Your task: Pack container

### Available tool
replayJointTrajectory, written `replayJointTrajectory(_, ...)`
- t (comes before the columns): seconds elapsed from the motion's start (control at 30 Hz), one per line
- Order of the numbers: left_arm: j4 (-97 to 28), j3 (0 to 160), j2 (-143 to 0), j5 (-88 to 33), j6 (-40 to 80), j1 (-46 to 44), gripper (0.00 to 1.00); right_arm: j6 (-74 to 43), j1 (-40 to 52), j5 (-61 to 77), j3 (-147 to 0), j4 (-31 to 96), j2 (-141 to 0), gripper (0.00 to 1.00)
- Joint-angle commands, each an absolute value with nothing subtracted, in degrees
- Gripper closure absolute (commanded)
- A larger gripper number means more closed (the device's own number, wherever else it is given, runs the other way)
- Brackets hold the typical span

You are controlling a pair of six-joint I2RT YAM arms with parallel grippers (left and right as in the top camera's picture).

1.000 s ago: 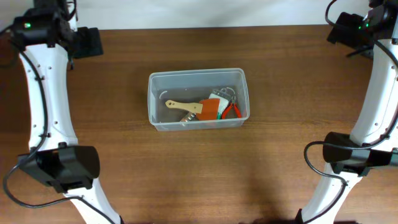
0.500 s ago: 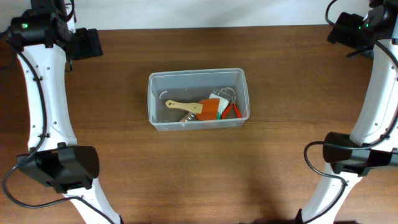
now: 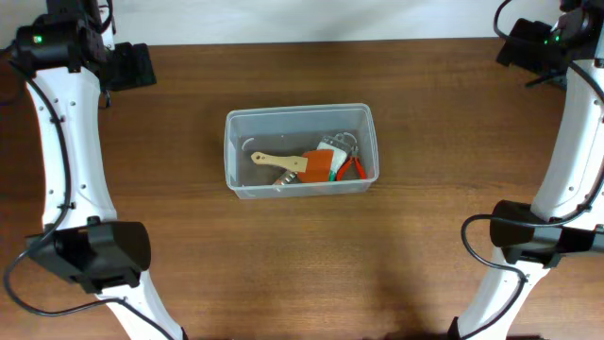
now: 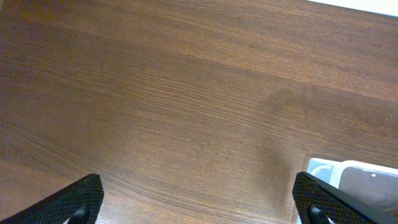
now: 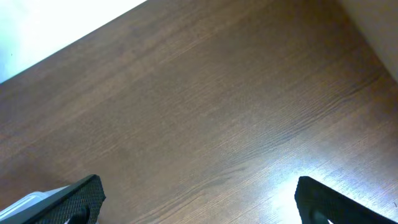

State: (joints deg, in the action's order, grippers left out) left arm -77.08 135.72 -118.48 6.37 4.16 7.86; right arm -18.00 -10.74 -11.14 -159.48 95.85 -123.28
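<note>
The clear plastic container (image 3: 300, 117) stands at the middle of the table. Inside lie a wooden-handled brush with an orange head (image 3: 293, 164), red-handled pliers (image 3: 353, 167) and a small metal piece. A corner of the container shows in the left wrist view (image 4: 354, 177) and in the right wrist view (image 5: 28, 202). My left gripper (image 4: 200, 202) is open and empty over bare table at the far left. My right gripper (image 5: 199, 200) is open and empty over bare table at the far right.
The brown wooden table (image 3: 302, 264) ends at a white back edge (image 3: 311, 19). The arm bases stand at the front left (image 3: 94, 255) and front right (image 3: 528, 236).
</note>
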Motion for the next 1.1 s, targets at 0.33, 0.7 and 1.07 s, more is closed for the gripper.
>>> replayJointTrajectory(0.33, -77.1, 130.7, -83.2, 5.4, 4.5, 7.9, 0.01, -18.3, -10.9, -11.6, -160.3, 95.8, -122.4, 0.01)
replayJointTrajectory(0.7, -65.1, 87.0, -42.1, 5.3, 4.5, 7.9, 0.01, -18.3, -10.9, -11.6, -160.3, 95.8, -122.4, 0.01)
replayJointTrajectory(1.07, -33.7, 37.0, -20.9, 0.5, 4.5, 7.9, 0.01, -18.3, -10.9, -11.6, -160.3, 95.8, -122.4, 0.01)
